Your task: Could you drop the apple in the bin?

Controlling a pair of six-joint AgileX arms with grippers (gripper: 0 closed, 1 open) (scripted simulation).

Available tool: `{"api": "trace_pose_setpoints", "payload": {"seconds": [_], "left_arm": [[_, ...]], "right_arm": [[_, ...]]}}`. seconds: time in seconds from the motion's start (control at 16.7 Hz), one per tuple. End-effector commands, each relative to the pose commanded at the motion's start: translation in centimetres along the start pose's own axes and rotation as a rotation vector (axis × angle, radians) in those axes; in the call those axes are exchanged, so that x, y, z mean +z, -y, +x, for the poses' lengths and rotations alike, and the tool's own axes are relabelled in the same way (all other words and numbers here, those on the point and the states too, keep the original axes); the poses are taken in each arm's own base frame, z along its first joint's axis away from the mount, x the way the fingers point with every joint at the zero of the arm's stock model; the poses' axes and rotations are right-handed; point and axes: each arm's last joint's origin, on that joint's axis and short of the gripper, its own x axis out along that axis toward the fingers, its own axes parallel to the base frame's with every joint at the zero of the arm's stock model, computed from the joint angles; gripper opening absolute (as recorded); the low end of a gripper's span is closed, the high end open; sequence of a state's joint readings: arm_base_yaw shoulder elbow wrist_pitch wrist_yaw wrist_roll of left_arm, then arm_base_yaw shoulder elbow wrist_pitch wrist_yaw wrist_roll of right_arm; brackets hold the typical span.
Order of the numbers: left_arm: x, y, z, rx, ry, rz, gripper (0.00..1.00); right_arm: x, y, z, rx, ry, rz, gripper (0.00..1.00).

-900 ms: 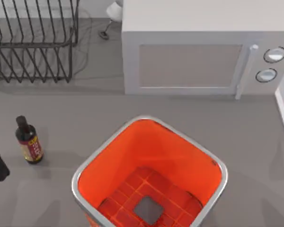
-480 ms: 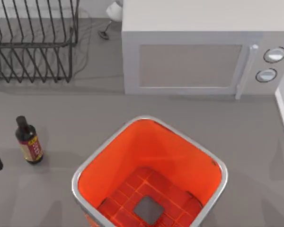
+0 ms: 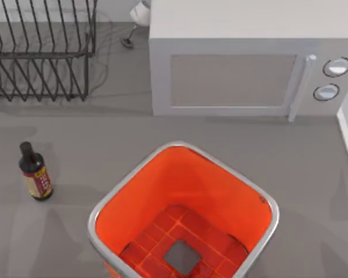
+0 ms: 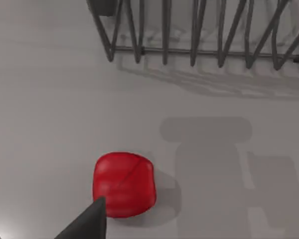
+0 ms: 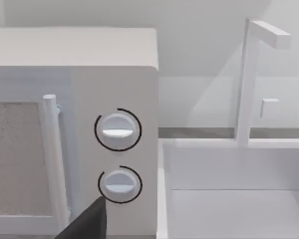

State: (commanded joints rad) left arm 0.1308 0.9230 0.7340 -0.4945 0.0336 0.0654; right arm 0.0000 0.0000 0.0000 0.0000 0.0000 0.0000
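Note:
The apple (image 4: 124, 185) is red and lies on the grey table in the left wrist view, a short way in front of the black wire rack's (image 4: 199, 35) base. A dark part of my left gripper (image 4: 87, 224) reaches into that view right beside the apple, with its tip at the apple's edge. The bin (image 3: 182, 174) is large and orange-red with a silver rim; it stands at the front middle of the table in the top view. Its gridded floor with a grey square is bare. A dark part of my right gripper (image 5: 87, 221) hangs before the microwave's knobs (image 5: 118, 130).
A dark sauce bottle (image 3: 36, 172) stands left of the bin. The wire rack (image 3: 40, 52) sits at the back left. A white microwave (image 3: 243, 63) fills the back middle and right. A white sink (image 5: 234, 199) with a faucet (image 5: 251, 74) lies to the microwave's right.
The dark shape of my left arm at the top view's left edge has slid out of that view to the left. Bin, bottle and microwave have stayed put.

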Motion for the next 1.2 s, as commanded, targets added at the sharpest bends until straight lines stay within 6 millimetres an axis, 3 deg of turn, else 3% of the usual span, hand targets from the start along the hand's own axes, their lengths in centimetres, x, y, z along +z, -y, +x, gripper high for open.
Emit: {"api": "trace_pose_setpoints", "payload": {"seconds": [0.18, 0.3, 0.48, 0.6, 0.78, 1.2], "left_arm": [[3.5, -1.6, 5.5, 0.006, -0.278, -0.022, 1.00], [4.7, -2.9, 9.5, 0.005, -0.438, -0.040, 1.00], [4.9, -4.6, 14.4, -0.001, -0.632, -0.066, 1.00], [4.6, -5.5, 16.7, -0.007, -0.728, -0.078, 1.00], [4.2, -6.2, 18.4, -0.013, -0.803, -0.088, 1.00], [3.8, -6.1, 19.0, -0.014, -0.813, -0.088, 1.00]], "right_arm": [[0.0, 0.0, 0.0, 0.000, 0.000, 0.000, 1.00], [0.0, 0.0, 0.0, 0.000, 0.000, 0.000, 1.00], [0.0, 0.0, 0.0, 0.000, 0.000, 0.000, 1.00], [0.0, 0.0, 0.0, 0.000, 0.000, 0.000, 1.00], [0.0, 0.0, 0.0, 0.000, 0.000, 0.000, 1.00], [0.0, 0.0, 0.0, 0.000, 0.000, 0.000, 1.00]]}}
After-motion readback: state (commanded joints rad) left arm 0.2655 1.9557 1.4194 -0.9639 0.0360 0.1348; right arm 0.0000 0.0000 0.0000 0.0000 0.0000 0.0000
